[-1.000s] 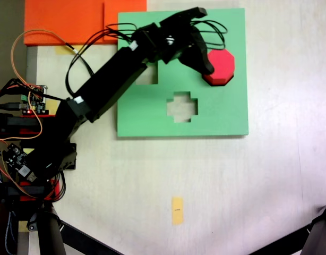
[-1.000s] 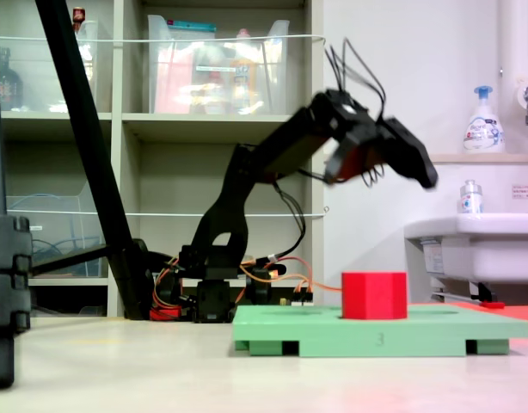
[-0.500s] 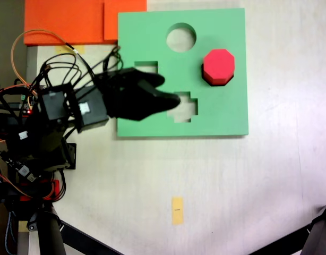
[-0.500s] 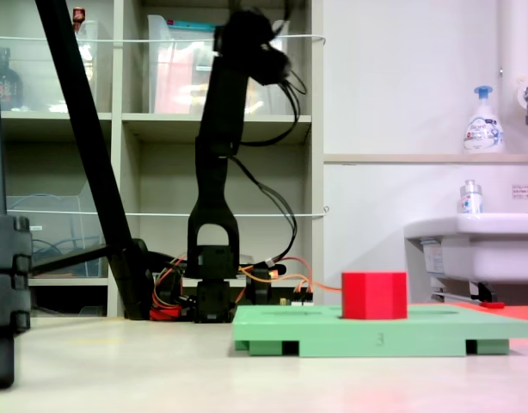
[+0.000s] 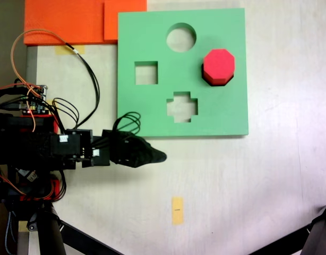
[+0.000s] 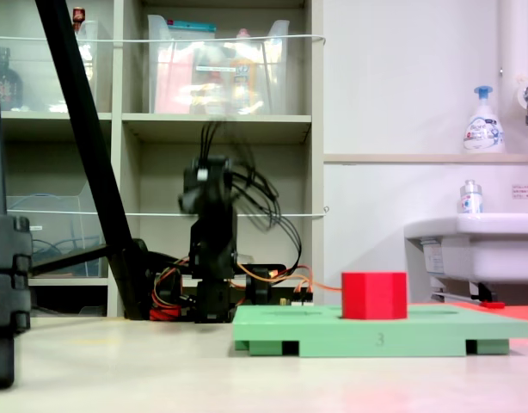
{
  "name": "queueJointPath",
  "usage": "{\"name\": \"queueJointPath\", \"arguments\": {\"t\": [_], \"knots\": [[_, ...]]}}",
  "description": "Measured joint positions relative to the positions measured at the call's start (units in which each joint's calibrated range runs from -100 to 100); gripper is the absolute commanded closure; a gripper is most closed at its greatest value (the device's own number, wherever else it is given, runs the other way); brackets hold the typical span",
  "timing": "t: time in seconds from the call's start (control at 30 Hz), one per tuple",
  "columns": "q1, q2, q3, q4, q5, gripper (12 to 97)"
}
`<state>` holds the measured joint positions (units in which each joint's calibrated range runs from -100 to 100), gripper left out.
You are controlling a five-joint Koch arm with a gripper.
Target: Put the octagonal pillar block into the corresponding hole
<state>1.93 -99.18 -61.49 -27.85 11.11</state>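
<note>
The red octagonal pillar block (image 5: pixel 219 66) stands upright on the right part of the green foam board (image 5: pixel 226 114), and rises above the board (image 6: pixel 316 331) as a red block (image 6: pixel 374 295) in the low side view. The block covers its spot, so the corresponding hole is hidden. My gripper (image 5: pixel 162 156) lies folded back off the board, just below its lower left corner and pointing right, far from the block. It shows as one dark tapered tip with nothing in it. In the side view the arm (image 6: pixel 211 185) is blurred behind the board.
The board has a round cutout (image 5: pixel 181 37), a square cutout (image 5: pixel 146 73) and a cross-shaped cutout (image 5: pixel 182 106). Orange foam sheets (image 5: pixel 67 21) lie at the top left. Wires and circuit boards (image 5: pixel 33 101) crowd the left edge. A yellow tape strip (image 5: pixel 177 210) marks the table.
The arm has pulled back from above the block, swung up and left, then folded down off the board. The block stays in place on the board, let go.
</note>
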Motion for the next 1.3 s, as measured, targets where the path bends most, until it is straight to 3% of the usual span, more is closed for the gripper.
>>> {"name": "queueJointPath", "arguments": {"t": [0.17,0.23,0.57,1.3], "knots": [[-0.10,-0.14,-33.41,40.33,-5.57,60.5],[-0.15,-0.14,-35.96,44.15,-6.54,60.8],[0.34,-0.41,-37.04,35.14,-6.79,62.1],[0.49,-0.41,-37.04,34.95,-6.79,59.3]]}}
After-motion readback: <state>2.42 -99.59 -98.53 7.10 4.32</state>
